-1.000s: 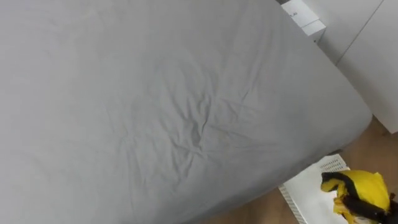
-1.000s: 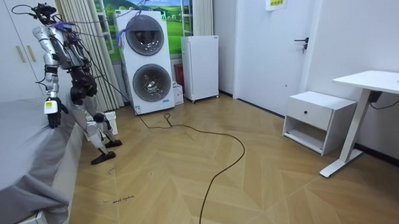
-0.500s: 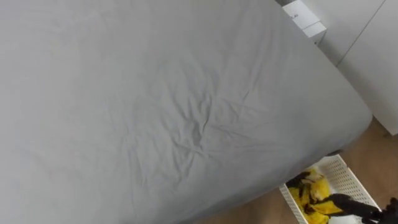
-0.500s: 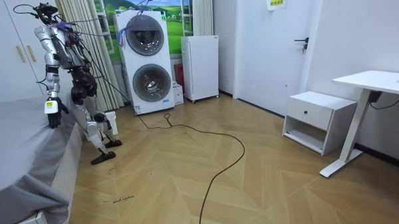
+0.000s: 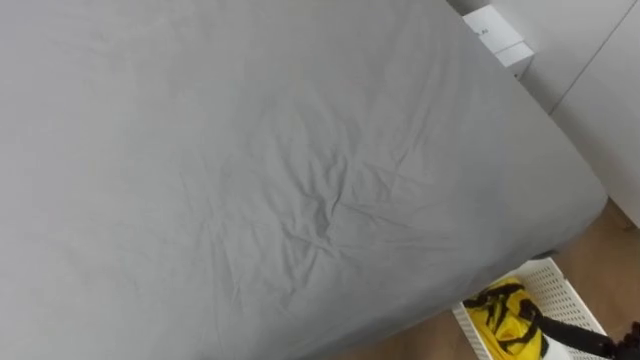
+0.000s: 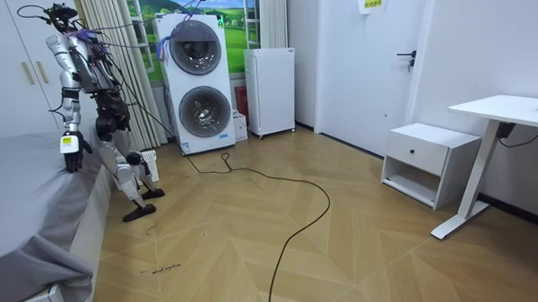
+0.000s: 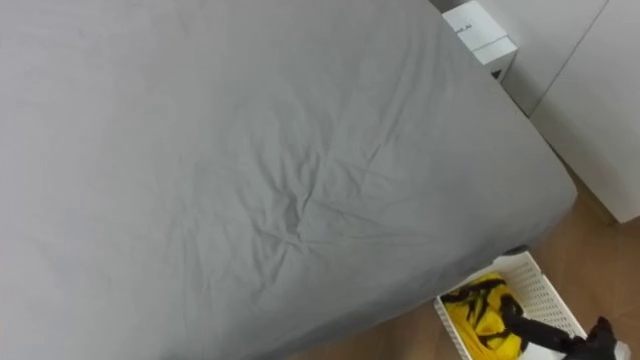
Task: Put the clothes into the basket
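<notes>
**Robot position.** The robot stands on the wooden floor at the side of the bed. It is close to the bed's far corner, next to the white wardrobe.

**Bed.** A grey sheet covers the bed and is creased near the bed's middle.

**Task item.** A yellow garment with black trim lies bunched inside the white slatted basket. The basket sits on the floor just beside the bed, below that same corner. The bed's overhanging edge covers part of the basket from above.

**Right hand**. It shows as a dark shape reaching over the basket on the side away from the bed, with its tip at the garment. I cannot tell whether it touches the cloth, but it is spread and does not hold it.

**Left hand**. In the room view it hangs at the bed's edge, about level with the top of the mattress. It is spread open.

**Surroundings.** A curtain and a stacked washer and dryer stand beyond the bed's far corner, behind the robot.
</notes>
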